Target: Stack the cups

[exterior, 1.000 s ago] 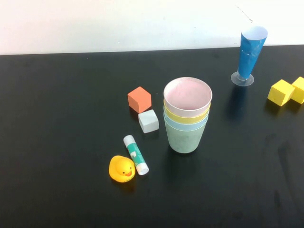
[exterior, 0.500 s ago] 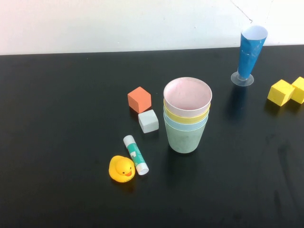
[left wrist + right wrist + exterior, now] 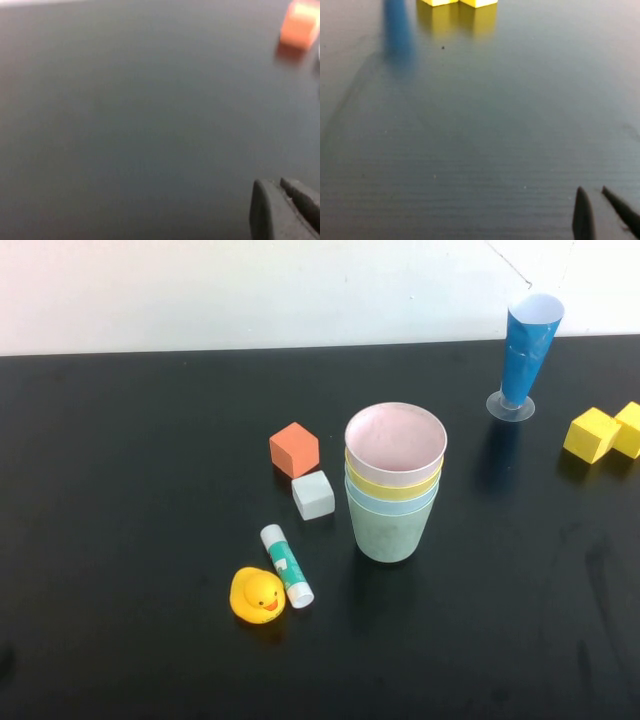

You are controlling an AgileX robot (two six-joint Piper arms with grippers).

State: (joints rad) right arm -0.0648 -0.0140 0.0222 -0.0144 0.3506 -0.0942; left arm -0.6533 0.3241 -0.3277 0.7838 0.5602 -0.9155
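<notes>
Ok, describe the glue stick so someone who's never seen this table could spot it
Start at the stack of cups mid-table. Toward the robot's left and nearer it, the glue stick lies flat beside the rubber duck. It alone is a white tube with a green label.

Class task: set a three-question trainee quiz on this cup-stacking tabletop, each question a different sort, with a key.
1. True or false: the pink cup sits topmost in the stack of cups.
2. Which lies touching the rubber duck? A) glue stick B) orange cube C) blue cone
3. Fill in: the left gripper and right gripper, both seen only in their wrist views, each hang over bare black ____.

Key: 1 true; 2 A; 3 table.
</notes>
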